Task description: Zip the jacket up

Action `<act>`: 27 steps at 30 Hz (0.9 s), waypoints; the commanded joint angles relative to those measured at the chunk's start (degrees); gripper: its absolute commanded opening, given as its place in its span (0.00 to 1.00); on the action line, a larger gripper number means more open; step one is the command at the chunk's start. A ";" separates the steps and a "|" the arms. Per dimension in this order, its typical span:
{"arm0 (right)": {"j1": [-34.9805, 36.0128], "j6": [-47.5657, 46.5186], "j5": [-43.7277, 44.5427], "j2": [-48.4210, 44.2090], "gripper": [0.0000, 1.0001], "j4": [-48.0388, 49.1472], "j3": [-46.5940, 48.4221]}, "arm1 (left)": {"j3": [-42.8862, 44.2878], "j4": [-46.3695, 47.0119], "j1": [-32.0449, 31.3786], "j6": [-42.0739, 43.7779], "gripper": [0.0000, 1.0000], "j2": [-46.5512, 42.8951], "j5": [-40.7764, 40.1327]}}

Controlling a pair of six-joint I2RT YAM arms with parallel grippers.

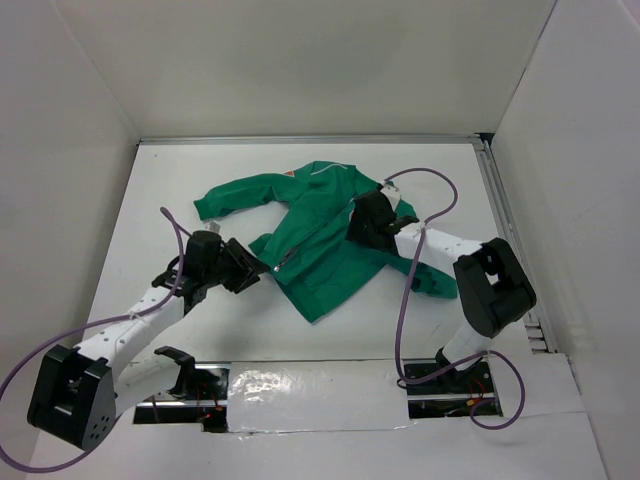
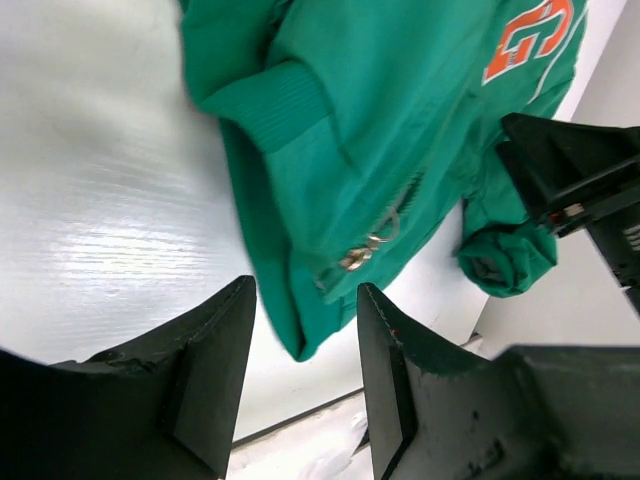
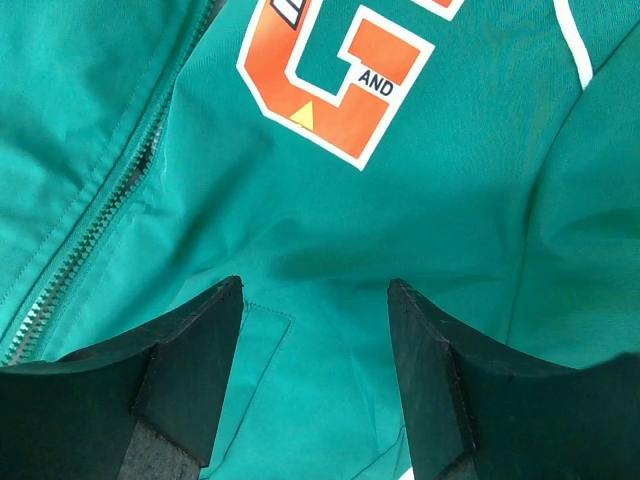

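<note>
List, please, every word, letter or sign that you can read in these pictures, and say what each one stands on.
"G": the large orange letter of the patch on the green jacket.
"AND": small letters under the G's inner bar.
Yellow triangle: a sign on the G's lower stroke, no words.
Print cut off at the top edge of the right wrist view: cannot be read.
Nothing else is legible.

white table, green jacket lying flat on it, sleeves spread
</note>
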 commanded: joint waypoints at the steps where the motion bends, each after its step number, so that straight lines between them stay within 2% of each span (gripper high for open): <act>1: 0.41 -0.18 0.27 -3.42 0.67 1.05 1.43 | -2.57 8.03 0.09 -0.96 0.57 -0.40 1.87; 8: 0.50 0.09 -0.52 -4.92 0.67 2.02 0.37 | -2.39 13.23 -0.18 -0.78 0.52 4.08 3.79; 12: 0.32 0.26 -0.96 -5.01 0.68 2.11 0.37 | -4.68 20.07 0.08 -0.70 0.51 5.05 6.61; 16: 0.23 0.44 -0.79 -5.01 0.68 2.10 0.28 | -4.85 21.32 0.09 -0.60 0.47 5.66 7.67; 19: 0.06 0.96 -1.13 -5.18 0.68 2.28 0.02 | -5.38 22.90 0.17 -1.04 0.40 6.28 8.55; 24: -0.03 1.23 -1.14 -5.88 0.68 2.72 -0.59 | -5.12 24.22 0.79 -0.96 0.20 7.33 8.99; 27: -0.12 1.23 -0.96 -6.50 0.68 2.90 -1.03 | -6.00 26.68 1.14 -0.69 0.16 7.33 10.48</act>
